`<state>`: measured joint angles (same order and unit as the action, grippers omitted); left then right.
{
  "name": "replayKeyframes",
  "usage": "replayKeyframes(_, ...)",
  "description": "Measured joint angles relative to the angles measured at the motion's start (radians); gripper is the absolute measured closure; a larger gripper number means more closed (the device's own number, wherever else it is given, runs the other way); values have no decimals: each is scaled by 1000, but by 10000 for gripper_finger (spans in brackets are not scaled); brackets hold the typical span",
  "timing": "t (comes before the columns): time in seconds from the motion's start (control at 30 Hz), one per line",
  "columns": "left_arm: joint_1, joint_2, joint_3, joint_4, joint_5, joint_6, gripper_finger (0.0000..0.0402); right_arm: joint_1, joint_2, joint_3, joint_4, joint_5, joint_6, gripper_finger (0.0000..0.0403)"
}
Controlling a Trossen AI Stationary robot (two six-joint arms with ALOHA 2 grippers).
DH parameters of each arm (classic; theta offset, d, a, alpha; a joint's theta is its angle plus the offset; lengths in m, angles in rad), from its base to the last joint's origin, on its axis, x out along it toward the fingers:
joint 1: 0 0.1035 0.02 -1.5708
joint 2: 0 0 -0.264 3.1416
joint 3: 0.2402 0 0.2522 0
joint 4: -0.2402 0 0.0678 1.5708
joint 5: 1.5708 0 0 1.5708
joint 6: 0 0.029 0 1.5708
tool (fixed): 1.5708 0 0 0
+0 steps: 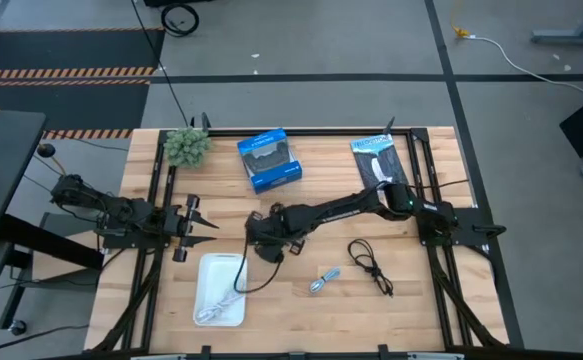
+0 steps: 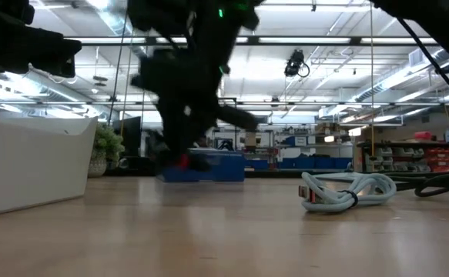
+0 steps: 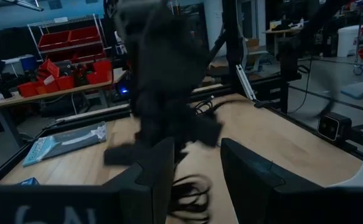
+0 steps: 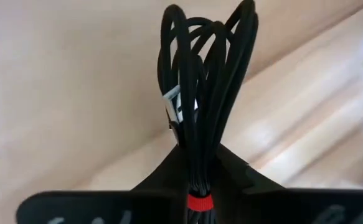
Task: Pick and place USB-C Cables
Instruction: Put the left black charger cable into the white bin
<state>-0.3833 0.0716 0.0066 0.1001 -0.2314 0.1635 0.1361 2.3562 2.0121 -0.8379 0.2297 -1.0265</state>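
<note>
My right gripper (image 1: 266,240) reaches across to the table's middle and is shut on the black cable with the red band (image 4: 200,93), just right of the white tray (image 1: 203,275). A white cable (image 1: 209,312) lies in that tray. The light blue-grey cable (image 1: 323,282) (image 2: 347,192) and the black cable (image 1: 371,265) lie flat on the table to the right. My left gripper (image 1: 203,228) (image 3: 197,177) waits open at the left, pointing toward the right gripper. My right gripper pinches the black-and-red cable's bundled coil between its two fingers at the red band (image 4: 200,202). The loops (image 4: 206,56) stand out beyond the fingertips. My right arm's own wire loops down over the tray's right edge; whether it rests there I cannot tell.
A blue box (image 1: 269,160) and a black-and-white flat packet (image 1: 379,155) lie near the far edge, and a small green plant (image 1: 186,145) stands at the far left corner. Black frame rails run along both sides of the table. Bare wood shows near the table's middle front.
</note>
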Motion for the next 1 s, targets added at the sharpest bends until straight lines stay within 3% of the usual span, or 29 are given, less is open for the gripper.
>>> replayKeyframes(0.27, 0, 0, 0, 0, 0, 0, 260, 121, -1, 191, 42, 70, 7, 350)
replayKeyframes(0.47, 0, 0, 0, 0, 0, 0, 260, 180, -2, 222, 158, 127, -3, 350)
replayKeyframes(0.87, 0, 0, 0, 0, 0, 0, 260, 210, -2, 216, 503, -315, 132, 350)
replayKeyframes(1.0, 0, 0, 0, 0, 0, 0, 260, 188, -1, 117, 630, -357, 221, 350)
